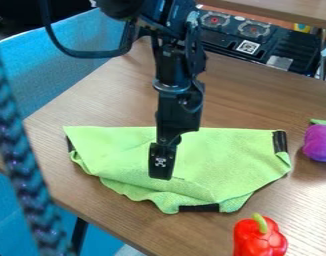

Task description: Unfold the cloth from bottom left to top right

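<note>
The black gripper (161, 172) hangs pointing down over the left-centre part of the cloth; from this side I can't tell whether it is open or closed, nor whether its tip is touching the fabric or gripping any of it. Under and around it, the lime-green cloth (222, 155) lies spread across the tabletop (92, 107), wide from side to side and much shorter from top to bottom. Its upper edge runs nearly straight, which I'd read as a fold line, while the lower edge is wavy and seems to show one layer lying over another. Black strips mark it at the right corner (280, 142), along the bottom (199, 208) and, just peeking out, at the left (70, 144). So, as far as I can judge, the unfolding is not yet done: the cloth looks doubled over, with no flap lifted or laid out towards the top right. What seems left is nearly the whole job: take hold of the loose layer near the lower left, carry it up and across, let it go and have it lie flat. Further out, a red toy bell pepper (259, 239) sits below the cloth's right part, and a purple toy vegetable (319, 143) lies beyond its right corner.
</note>
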### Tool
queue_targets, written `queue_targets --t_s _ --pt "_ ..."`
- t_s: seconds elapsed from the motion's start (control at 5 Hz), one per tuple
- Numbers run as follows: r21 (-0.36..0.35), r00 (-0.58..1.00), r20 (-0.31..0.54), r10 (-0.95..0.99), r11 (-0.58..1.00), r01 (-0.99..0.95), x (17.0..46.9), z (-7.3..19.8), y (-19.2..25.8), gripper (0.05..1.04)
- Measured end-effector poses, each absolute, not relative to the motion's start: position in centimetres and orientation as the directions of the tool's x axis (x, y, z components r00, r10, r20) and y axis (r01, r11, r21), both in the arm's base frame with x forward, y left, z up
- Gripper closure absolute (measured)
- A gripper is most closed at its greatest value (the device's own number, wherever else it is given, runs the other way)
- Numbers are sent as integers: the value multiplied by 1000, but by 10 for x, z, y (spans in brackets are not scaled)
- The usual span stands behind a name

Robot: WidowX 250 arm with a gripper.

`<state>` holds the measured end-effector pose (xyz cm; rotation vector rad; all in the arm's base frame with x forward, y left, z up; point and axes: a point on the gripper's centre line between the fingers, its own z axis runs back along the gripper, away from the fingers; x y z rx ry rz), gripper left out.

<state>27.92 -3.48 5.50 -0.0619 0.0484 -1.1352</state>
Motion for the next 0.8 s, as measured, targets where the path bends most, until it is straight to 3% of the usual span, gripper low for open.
queue_targets --t_s 0.8 --pt "-122 410 -49 -911 413 902 280 27 -38 84"
